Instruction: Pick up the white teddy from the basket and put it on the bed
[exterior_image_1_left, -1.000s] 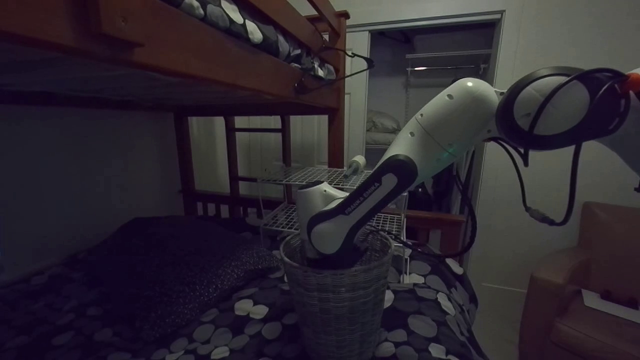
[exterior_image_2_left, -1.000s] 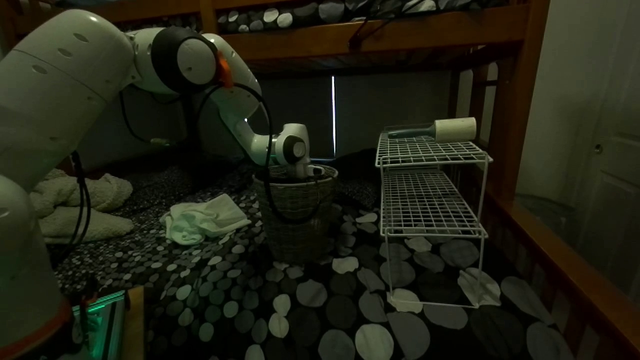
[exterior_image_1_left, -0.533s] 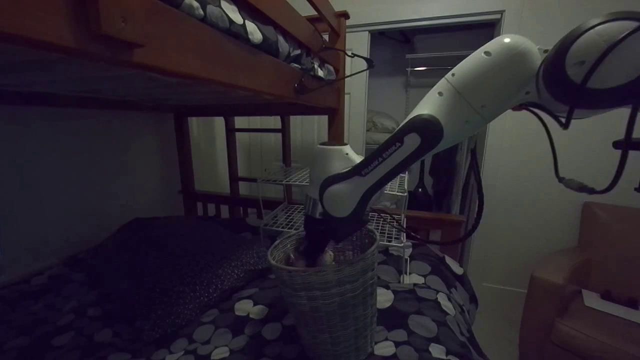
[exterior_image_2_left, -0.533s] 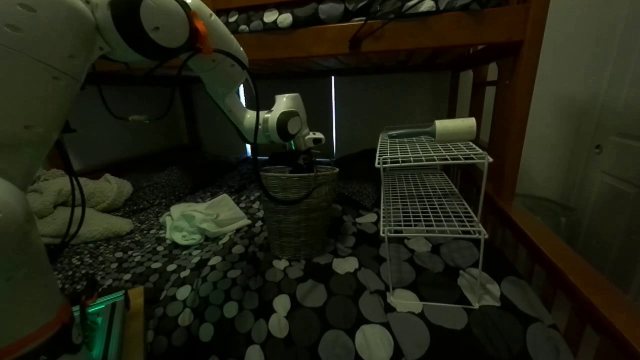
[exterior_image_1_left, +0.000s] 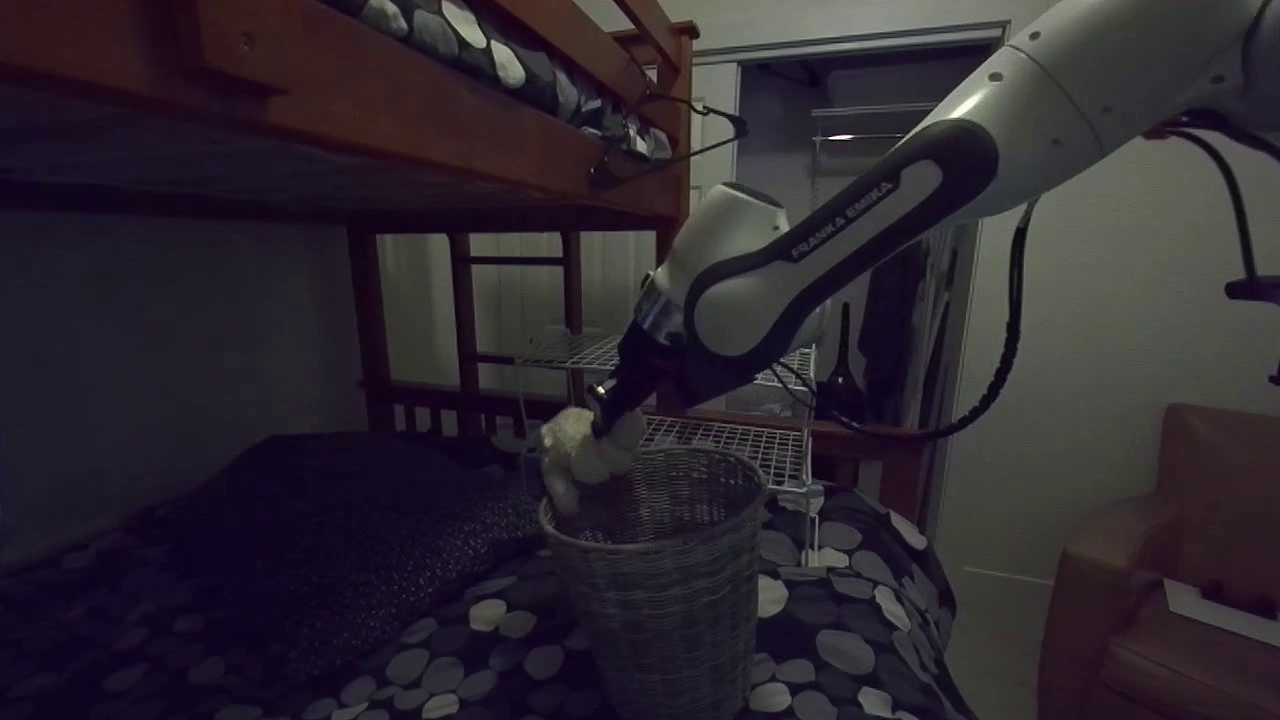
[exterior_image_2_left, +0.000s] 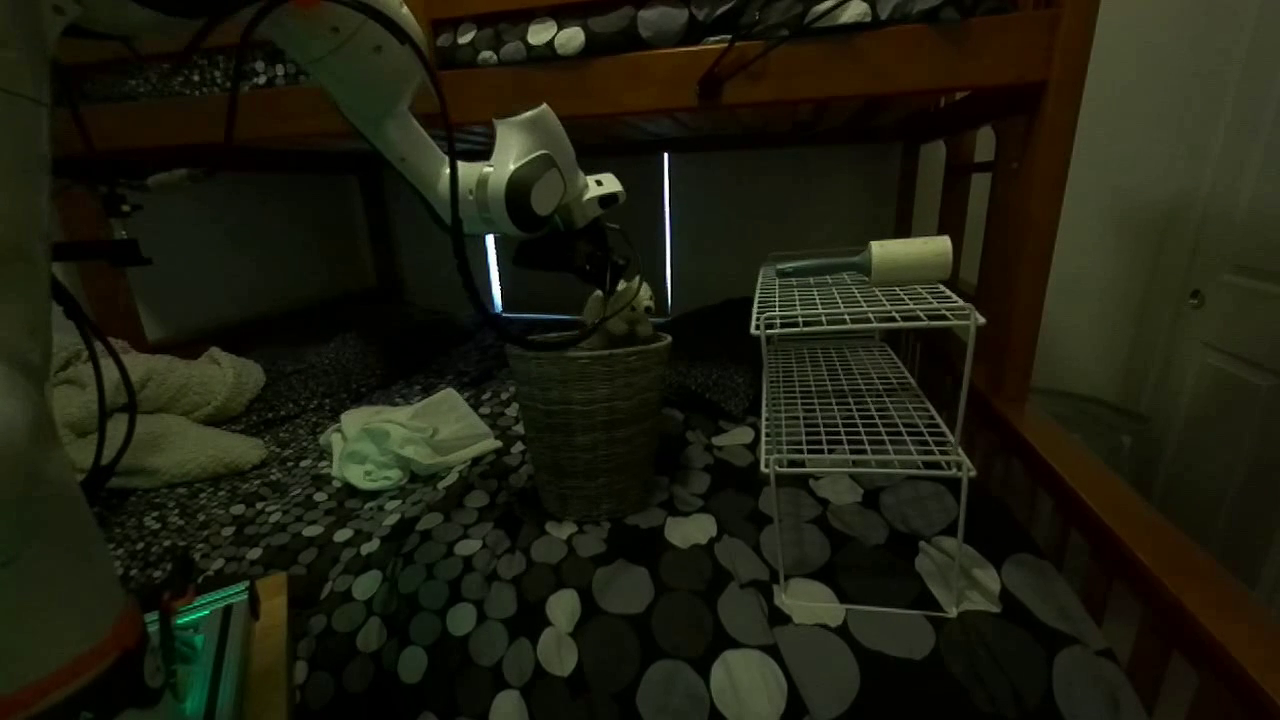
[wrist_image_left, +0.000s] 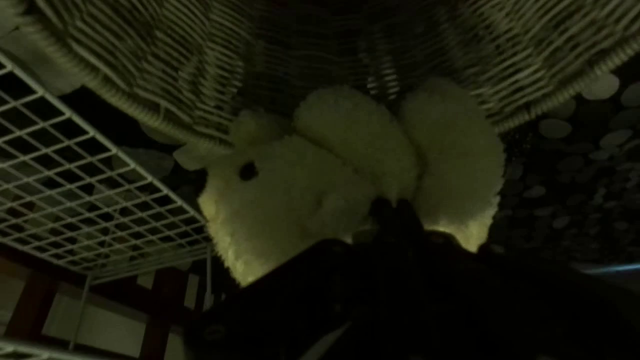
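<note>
The white teddy (exterior_image_1_left: 590, 450) hangs from my gripper (exterior_image_1_left: 606, 422) at the mouth of the basket (exterior_image_1_left: 665, 600). In an exterior view the teddy (exterior_image_2_left: 630, 310) shows its face just above the basket's (exterior_image_2_left: 590, 430) rim; its lower part is hidden there. In the wrist view the fingertips (wrist_image_left: 392, 204) are close together, pinching the teddy's (wrist_image_left: 285, 190) plush beside its head. The basket's inner wall (wrist_image_left: 165, 60) opens beyond it. The basket stands upright on the bed, whose dark polka-dot bedding (exterior_image_2_left: 700, 640) shows around it. Whether the teddy touches the rim I cannot tell.
A white wire rack (exterior_image_2_left: 850, 320) with a lint roller (exterior_image_2_left: 910, 260) stands beside the basket. A pale cloth (exterior_image_2_left: 410, 440) and a cream blanket (exterior_image_2_left: 170, 420) lie on the bedding. A dark pillow (exterior_image_1_left: 350, 520) lies near the basket. The upper bunk's rail (exterior_image_1_left: 420, 160) overhangs.
The arm has risen and drawn back. The gripper, first hidden inside the basket, has come up out of it with the teddy. The basket shifted slightly.
</note>
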